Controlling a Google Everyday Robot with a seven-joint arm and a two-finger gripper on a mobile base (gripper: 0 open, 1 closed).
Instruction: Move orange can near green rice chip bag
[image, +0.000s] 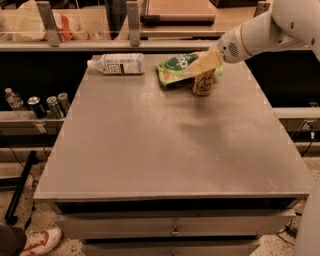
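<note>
The orange can (203, 85) stands upright at the far right of the grey table (170, 145), touching or just in front of the right end of the green rice chip bag (176, 69). The bag lies flat, with its dark green round logo facing up. My gripper (202, 67) reaches in from the upper right on the white arm (260, 32). Its yellowish fingers (200, 64) come down over the can's top and are open. The can's top is hidden by the fingers.
A clear plastic bottle with a white label (117, 63) lies on its side at the table's far left. Several dark small cans and a bottle (47, 105) stand on a low shelf to the left. A rail with posts (132, 22) runs behind the table.
</note>
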